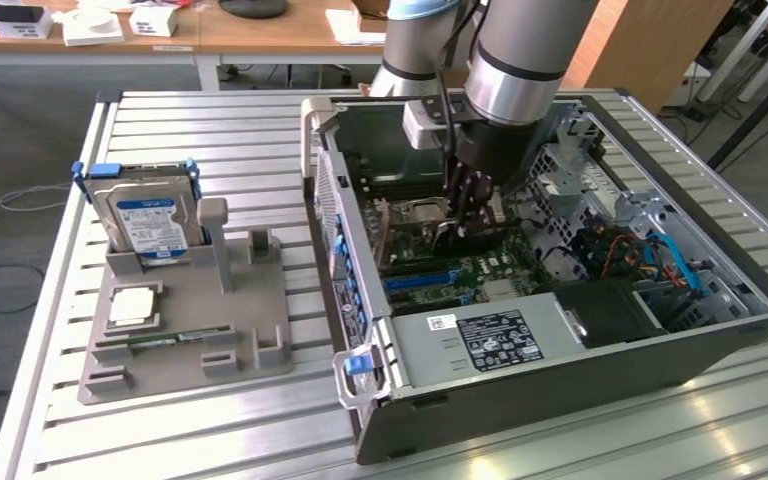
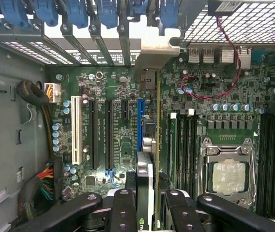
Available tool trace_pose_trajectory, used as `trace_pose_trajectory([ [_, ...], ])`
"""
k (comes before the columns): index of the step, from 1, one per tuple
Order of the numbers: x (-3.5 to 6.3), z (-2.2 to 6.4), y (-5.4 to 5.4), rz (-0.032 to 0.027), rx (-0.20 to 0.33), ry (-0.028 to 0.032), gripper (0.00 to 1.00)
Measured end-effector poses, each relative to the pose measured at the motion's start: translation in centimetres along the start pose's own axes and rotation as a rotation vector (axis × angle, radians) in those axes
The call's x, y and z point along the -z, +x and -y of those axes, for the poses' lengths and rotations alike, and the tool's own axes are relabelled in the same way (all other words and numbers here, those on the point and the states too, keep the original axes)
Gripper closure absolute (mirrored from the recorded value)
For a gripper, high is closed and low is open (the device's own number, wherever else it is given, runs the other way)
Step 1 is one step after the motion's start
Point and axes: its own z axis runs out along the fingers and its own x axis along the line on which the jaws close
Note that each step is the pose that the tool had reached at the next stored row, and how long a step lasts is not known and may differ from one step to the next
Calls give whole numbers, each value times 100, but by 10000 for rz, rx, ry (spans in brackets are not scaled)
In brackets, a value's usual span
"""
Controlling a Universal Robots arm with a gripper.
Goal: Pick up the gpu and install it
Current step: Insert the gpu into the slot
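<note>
The gpu [image 2: 145, 181] is held edge-on in the hand [image 2: 148, 203], its fingers closed on the card, inside the case [image 1: 531, 395] near the exterior view's middle. Insertion is judged in hand: alignment with the blue slot [image 2: 140, 123], close alongside, is called for. Room is tight, with memory slots [image 2: 183, 145] near.

Looking down slantwise from high and well back in the exterior view, taking in the surface [image 1: 197, 440] and open computer case [image 1: 558, 390]. Facing straight down, close over the motherboard [image 2: 123, 125], past the fingers [image 2: 123, 212] in the wrist view; sharing that board.
</note>
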Motion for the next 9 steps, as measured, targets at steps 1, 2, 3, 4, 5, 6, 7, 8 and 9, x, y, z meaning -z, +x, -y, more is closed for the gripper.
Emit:
trace_pose_trajectory([
  [1,-2,0,0,-2,0,-1,73],
  [2,-2,0,0,-3,0,-2,73],
  [3,-2,-1,0,-3,0,-2,73],
  [4,-2,-1,0,-3,0,-2,73],
  [5,-4,-1,0,-2,-1,-1,73],
  [6,-10,0,0,3,-1,1,73],
  [7,-18,0,0,3,0,2,73],
  [8,-27,-1,0,0,-1,0,73],
  [9,-35,0,0,-1,0,-1,73],
])
